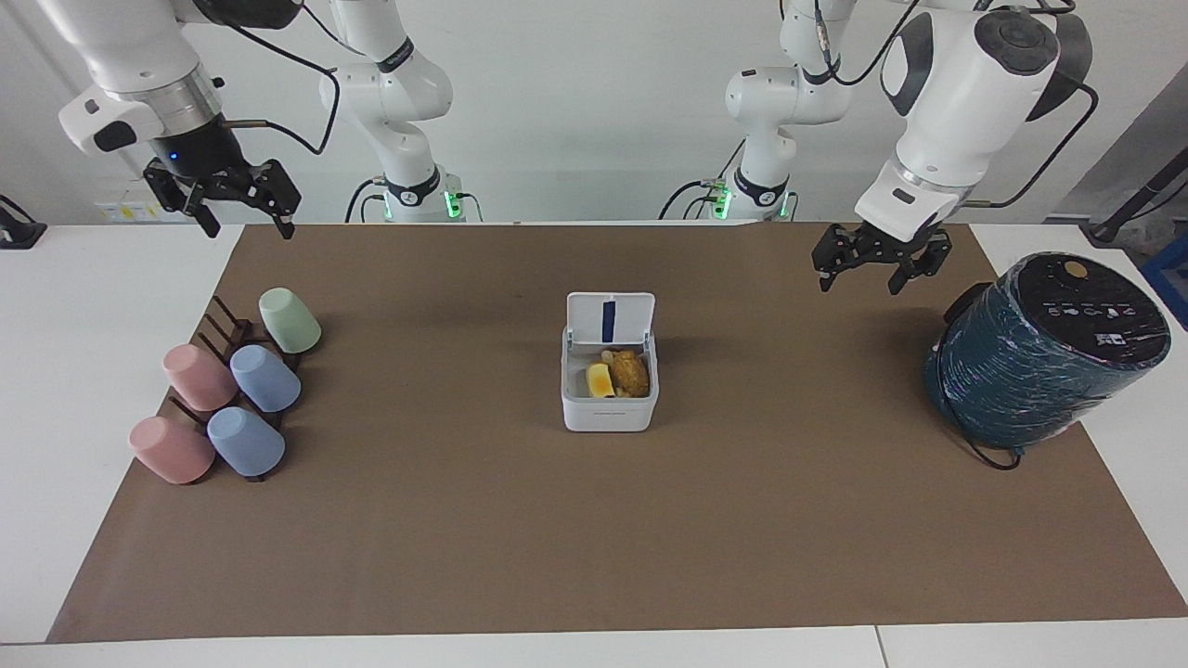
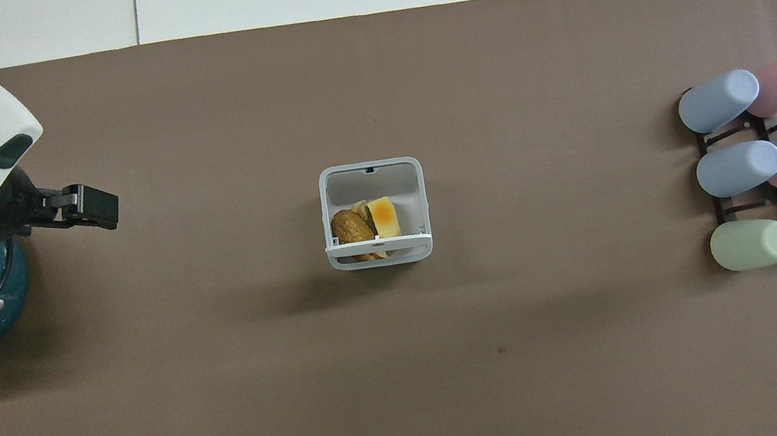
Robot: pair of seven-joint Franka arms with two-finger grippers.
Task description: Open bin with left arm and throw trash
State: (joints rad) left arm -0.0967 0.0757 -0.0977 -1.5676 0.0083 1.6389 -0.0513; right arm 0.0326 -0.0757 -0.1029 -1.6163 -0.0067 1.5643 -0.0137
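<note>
Brown mat (image 1: 464, 538) covers most of the white table (image 1: 93, 306). Largest item: dark teal cylinder (image 1: 1039, 357), upright, at the left arm's end of the mat, w/ a black cable at its base. Left arm (image 1: 956, 102) hangs above the mat just beside the cylinder; left gripper (image 1: 880, 263) is up in the air, fingers spread apart, holding nothing. Right arm (image 1: 139, 65) is raised at its own end of the mat; right gripper (image 1: 227, 199) also has fingers spread, nothing held. Cup rack (image 1: 227, 357), dark wire, sits at the right arm's end of the mat w/ five cups upside down on its pegs: green cup (image 1: 290, 320) nearest the robots, then two blue cups (image 1: 264, 378) and two pink cups (image 1: 198, 376). Centre of mat: the bin (image 1: 608, 413), small white box, lid (image 1: 610, 318) swung up and standing upright on the side nearer the robots, blue strip on its inner face. Inside the bin, the trash (image 2: 362, 224): yellow block (image 2: 383, 217) beside brown lump (image 2: 351, 225), touching; a paler third piece shows only partly btwn them, shape cannot be told.
</note>
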